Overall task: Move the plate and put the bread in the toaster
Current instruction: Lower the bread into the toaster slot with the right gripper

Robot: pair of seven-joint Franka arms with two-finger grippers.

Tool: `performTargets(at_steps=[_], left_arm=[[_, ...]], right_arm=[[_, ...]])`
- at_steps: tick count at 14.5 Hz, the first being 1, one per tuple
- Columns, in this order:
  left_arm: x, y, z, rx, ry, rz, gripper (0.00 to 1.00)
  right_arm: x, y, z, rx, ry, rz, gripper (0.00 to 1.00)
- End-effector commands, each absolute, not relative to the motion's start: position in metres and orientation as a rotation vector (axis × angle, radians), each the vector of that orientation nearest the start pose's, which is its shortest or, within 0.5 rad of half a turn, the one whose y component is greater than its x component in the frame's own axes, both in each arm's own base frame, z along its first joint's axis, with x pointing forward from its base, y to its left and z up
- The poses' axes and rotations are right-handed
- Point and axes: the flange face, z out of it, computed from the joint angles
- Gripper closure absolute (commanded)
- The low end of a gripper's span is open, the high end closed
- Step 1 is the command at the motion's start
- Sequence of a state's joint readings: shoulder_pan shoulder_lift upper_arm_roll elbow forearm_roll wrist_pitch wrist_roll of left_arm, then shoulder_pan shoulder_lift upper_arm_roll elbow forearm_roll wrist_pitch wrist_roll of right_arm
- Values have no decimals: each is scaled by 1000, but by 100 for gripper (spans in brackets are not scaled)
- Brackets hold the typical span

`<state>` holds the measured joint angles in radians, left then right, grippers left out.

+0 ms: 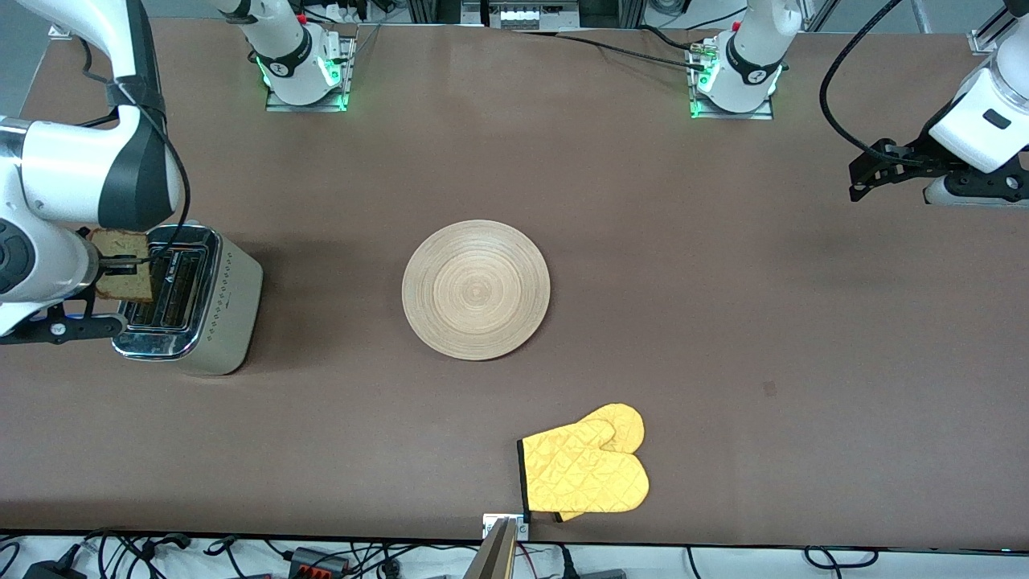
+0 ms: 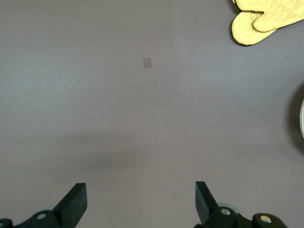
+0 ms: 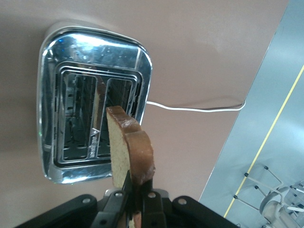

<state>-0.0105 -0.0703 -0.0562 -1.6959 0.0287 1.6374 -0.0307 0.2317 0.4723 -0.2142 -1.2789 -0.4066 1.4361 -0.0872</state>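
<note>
I had the right tool [image 3: 135, 197] clamped on the bread [image 1: 122, 264], edge-down over the toaster [image 1: 189, 299] slots, not yet in. Plate [image 1: 476, 289] sat mid-bench. Left tool [image 2: 141, 199] hung open over bare bench, waiting. Left: lower bread in.

Right pincer [image 3: 134, 199] is gripping bread [image 3: 129, 145] upright by its upper edge, hanging just above toaster [image 3: 90, 99] slots; white cord [image 3: 194, 108] is trailing over worktop [image 3: 199, 42].
</note>
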Motion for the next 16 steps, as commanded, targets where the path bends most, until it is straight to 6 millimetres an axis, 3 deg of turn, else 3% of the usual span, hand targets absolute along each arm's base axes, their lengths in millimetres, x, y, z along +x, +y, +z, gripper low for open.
performTargets(at_steps=[1, 7, 16], left_arm=[[539, -32, 615, -3090, 81, -17, 0], [539, -32, 615, -3090, 81, -15, 0], [538, -37, 615, -3090, 88, -16, 0]], right_arm=[[667, 1, 479, -3545, -237, 571, 100], [667, 12, 483, -3472, -175, 520, 100], [678, 6, 456, -3464, -164, 531, 100]])
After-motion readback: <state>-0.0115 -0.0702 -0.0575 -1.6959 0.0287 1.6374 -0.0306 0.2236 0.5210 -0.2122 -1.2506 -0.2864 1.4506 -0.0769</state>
